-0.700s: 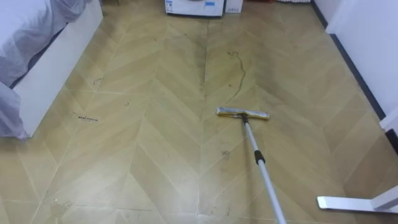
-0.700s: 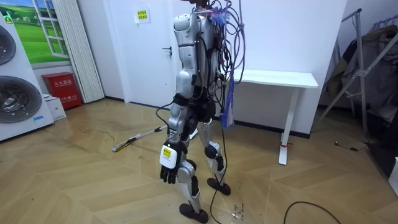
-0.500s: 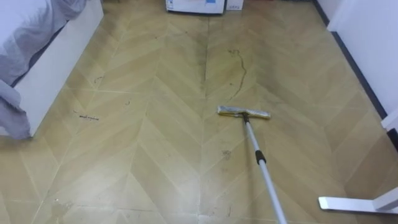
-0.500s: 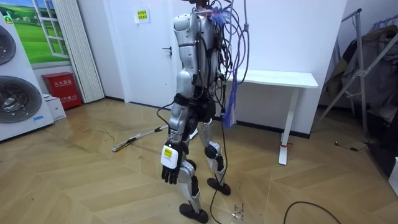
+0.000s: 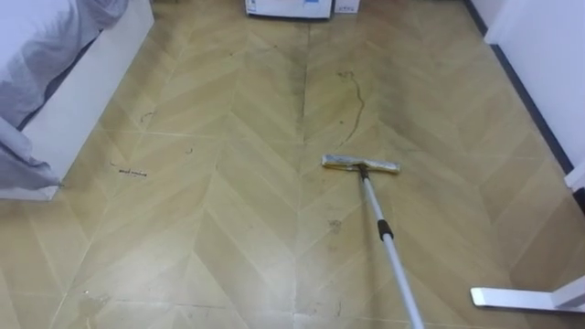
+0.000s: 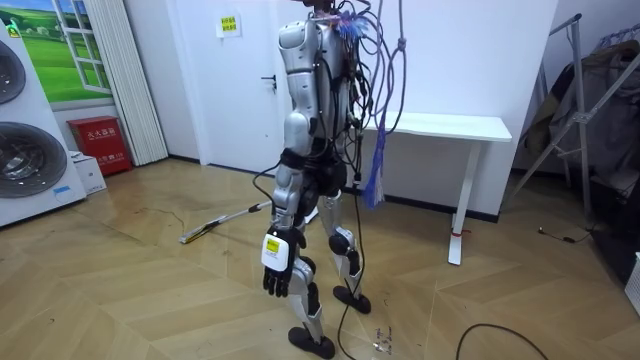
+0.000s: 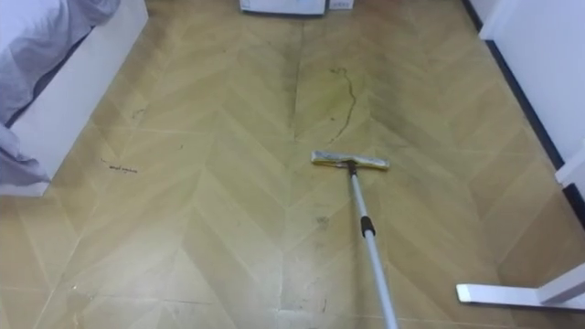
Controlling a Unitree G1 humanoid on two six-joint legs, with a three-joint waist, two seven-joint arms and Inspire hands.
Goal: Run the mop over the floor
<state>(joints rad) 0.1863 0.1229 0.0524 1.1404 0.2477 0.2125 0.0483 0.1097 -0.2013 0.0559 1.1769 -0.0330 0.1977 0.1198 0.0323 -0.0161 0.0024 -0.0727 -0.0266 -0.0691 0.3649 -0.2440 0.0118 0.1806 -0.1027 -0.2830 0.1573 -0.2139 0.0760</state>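
Observation:
A flat mop lies on the wooden herringbone floor. Its yellowish head [image 5: 360, 164] rests ahead of me, a little right of centre. Its silver handle [image 5: 388, 247], with a black collar, runs back to the lower right edge. In the room view the mop [image 6: 215, 225] reaches from behind my body toward the room view's left. I stand upright facing it. My left hand [image 6: 277, 270] hangs by my leg with relaxed fingers and holds nothing. A thin dark streak [image 5: 352, 100] marks the floor beyond the mop head.
A white bed frame with grey bedding [image 5: 64, 82] borders the left. A white appliance [image 5: 288, 7] stands at the far end, a white wall with a dark skirting [image 5: 530, 110] on the right. A white table foot [image 5: 516, 297] lies at lower right. Washers [image 6: 30, 140] and a white table [image 6: 440, 127] show in the room view.
My hanging left arm has swung slightly toward the room view's right. The eye view has shifted a little; the mop head stays where it was.

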